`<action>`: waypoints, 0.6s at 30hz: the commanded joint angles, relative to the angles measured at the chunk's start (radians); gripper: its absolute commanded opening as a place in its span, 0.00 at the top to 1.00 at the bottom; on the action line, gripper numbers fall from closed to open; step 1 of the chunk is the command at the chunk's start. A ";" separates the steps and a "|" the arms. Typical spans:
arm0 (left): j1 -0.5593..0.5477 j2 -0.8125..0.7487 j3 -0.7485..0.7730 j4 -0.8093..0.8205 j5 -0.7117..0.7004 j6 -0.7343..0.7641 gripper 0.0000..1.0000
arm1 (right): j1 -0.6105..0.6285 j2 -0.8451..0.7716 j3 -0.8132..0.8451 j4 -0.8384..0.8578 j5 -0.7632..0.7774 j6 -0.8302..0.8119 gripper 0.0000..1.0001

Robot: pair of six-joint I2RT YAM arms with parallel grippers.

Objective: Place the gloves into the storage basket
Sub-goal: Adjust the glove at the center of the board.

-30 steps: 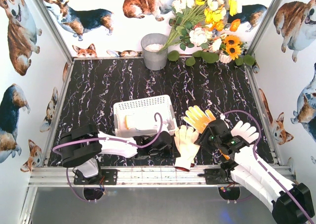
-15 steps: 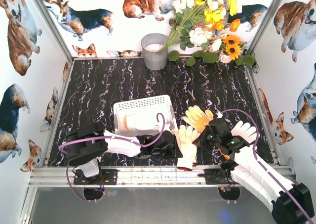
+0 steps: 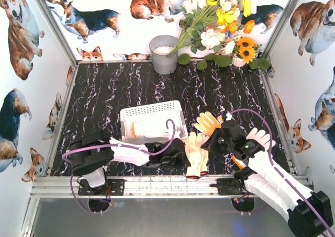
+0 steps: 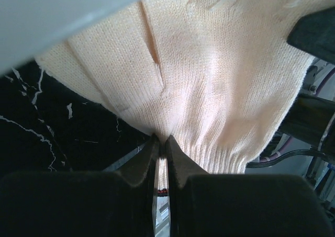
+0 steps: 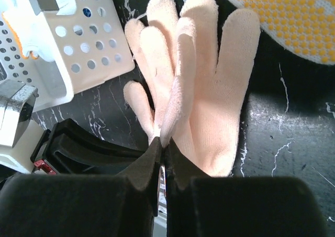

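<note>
Both grippers have just closed on the same cream glove (image 3: 197, 156); a second ago their jaws stood partly apart over it and it lay flat and wide, and now it is drawn narrower, with a ridge of knit pulled up along its middle. The left gripper (image 4: 161, 140) pinches the fabric beside the ribbed cuff, its jaws together with only cloth between them; the right gripper (image 5: 161, 142) nips a raised fold near the palm, closed just as tight. The glove is not yet off the black table (image 3: 115, 96) — it lies just beside the right end of the basket (image 3: 153, 110). The grip looks won, but straightening the glove and gripping it anew come before lifting it leftward into the basket; the yellow glove (image 3: 208, 123) and a white glove (image 3: 260, 137) by the right arm lie untouched — their turn comes after.
</note>
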 commanded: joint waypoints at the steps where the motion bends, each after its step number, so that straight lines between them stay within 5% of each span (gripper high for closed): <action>1: -0.001 -0.021 0.035 -0.026 -0.034 0.032 1.00 | -0.003 0.037 0.076 0.049 0.009 -0.057 1.00; 18: -0.018 -0.042 0.101 -0.055 -0.095 0.038 1.00 | -0.007 0.102 0.148 0.054 0.057 -0.126 1.00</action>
